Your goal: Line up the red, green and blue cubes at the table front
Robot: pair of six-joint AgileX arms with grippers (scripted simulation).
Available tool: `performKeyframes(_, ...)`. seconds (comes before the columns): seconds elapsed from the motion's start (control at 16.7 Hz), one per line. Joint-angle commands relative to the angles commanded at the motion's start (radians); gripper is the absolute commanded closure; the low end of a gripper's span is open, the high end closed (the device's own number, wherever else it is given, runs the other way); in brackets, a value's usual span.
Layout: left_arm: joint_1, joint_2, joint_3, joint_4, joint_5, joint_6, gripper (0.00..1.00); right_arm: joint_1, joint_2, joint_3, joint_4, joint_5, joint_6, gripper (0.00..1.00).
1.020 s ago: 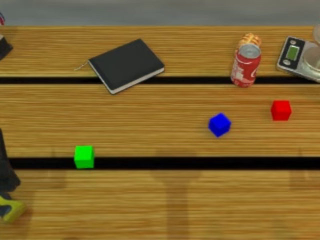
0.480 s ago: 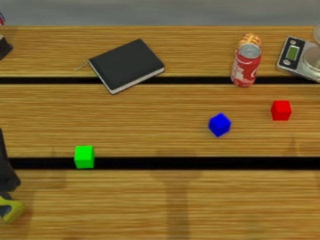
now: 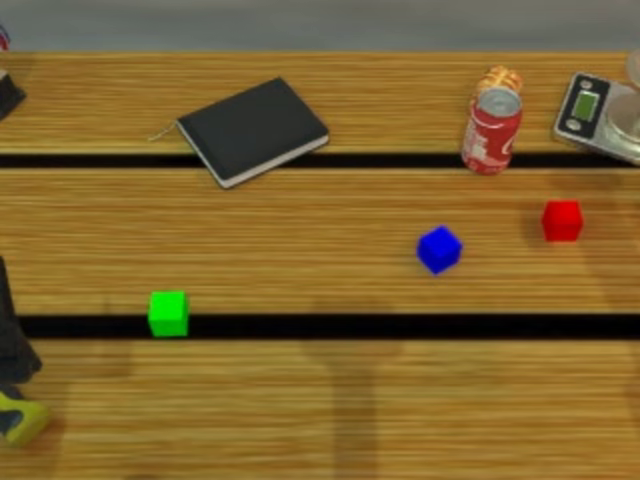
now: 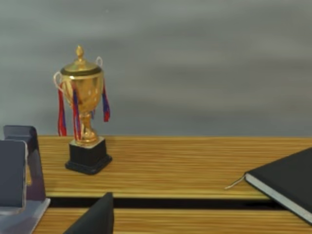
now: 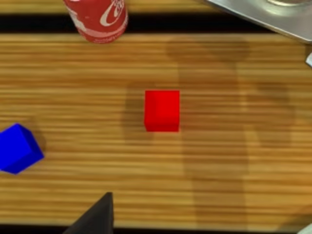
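The red cube (image 3: 562, 221) rests on the middle plank at the right, with the blue cube (image 3: 439, 249) to its left. The green cube (image 3: 168, 313) sits far left, at the black gap bordering the table front (image 3: 330, 410). My right gripper (image 5: 156, 230) hovers above the red cube (image 5: 162, 110) and is open. Only one dark finger (image 5: 100, 219) shows, well off to one side with nothing against it, and the blue cube (image 5: 17, 147) lies beside it. My left gripper (image 4: 156, 230) is parked at the left edge, open and holding nothing.
A black notebook (image 3: 252, 130) lies at the back left. A red soda can (image 3: 491, 128) and a kitchen scale (image 3: 600, 115) stand at the back right. A gold trophy (image 4: 84, 105) stands at the far left. The left arm (image 3: 12, 340) borders the left edge.
The three cubes and the left arm have not moved. A faint shadow at the table's right has drifted from the front plank toward the red cube.
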Motion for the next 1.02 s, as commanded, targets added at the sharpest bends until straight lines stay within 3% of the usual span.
performKeyframes(0.48, 0.000, 0.000, 0.000, 0.000, 0.000, 0.000, 0.00, 0.046, 0.785, 0.636, -0.404, 0.004, 0.050, 0.00)
performKeyframes(0.78, 0.000, 0.000, 0.000, 0.000, 0.000, 0.000, 0.00, 0.062, 1.026, 0.885, -0.525, 0.005, 0.067, 0.00)
performKeyframes(1.02, 0.000, 0.000, 0.000, 0.000, 0.000, 0.000, 0.00, 0.064, 1.064, 0.924, -0.541, 0.005, 0.070, 0.00)
